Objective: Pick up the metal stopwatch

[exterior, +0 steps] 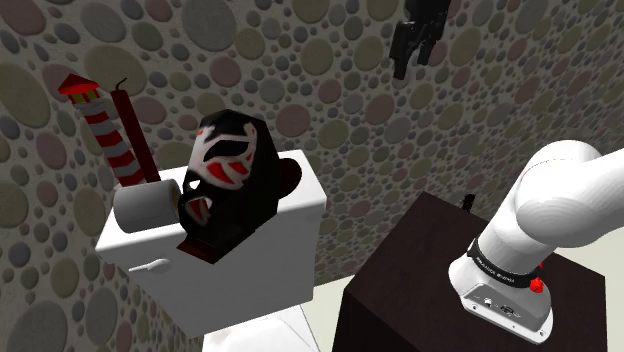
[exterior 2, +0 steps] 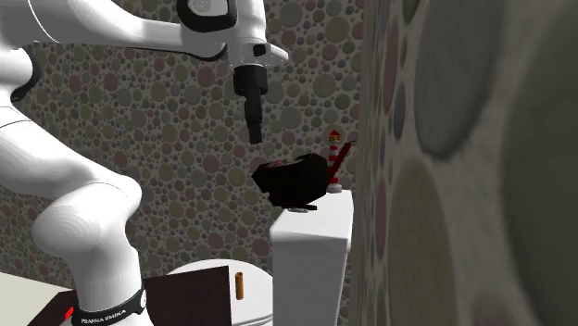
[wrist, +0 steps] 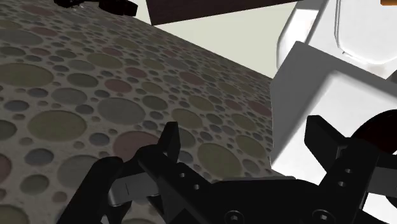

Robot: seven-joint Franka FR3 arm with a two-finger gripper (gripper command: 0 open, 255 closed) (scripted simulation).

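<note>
Pebble-patterned wall [exterior: 300, 60] closes in a small bathroom, and a white toilet tank [exterior: 275, 265] carries the things. On its lid sit a black, red and white mask [exterior: 225, 170], a red-and-white striped lighthouse standing by the wall, and a plain grey paper roll with a brown core; it sits just beside the mask, between it and the lighthouse. All of this lies well below the jaws and off to one side of them. The jaws hang high against the wall, empty, their two fingers standing apart as the wrist view plainly shows, with nothing between them; past them in that view are the wall, the tank's white corner [wrist: 305, 95] and a dark edge of the mask [wrist: 382, 127].

Judged from this, the task is barely begun: no approach, no contact, no lift; nearly everything is left. The jaws have to come down over the lid, line up across the stopwatch clear of the mask, close on it and raise it. The mask crowds the lid, so I reckon the descent wants care on that side.

Writing is scarce; a dark band [exterior 2: 109, 310] round the base of the arm [exterior 2: 83, 213] bears small white letters that seem to read FRANKA EMIKA; the dark stand [exterior: 420, 270], the tank and the things on it carry nothing I can read.
</note>
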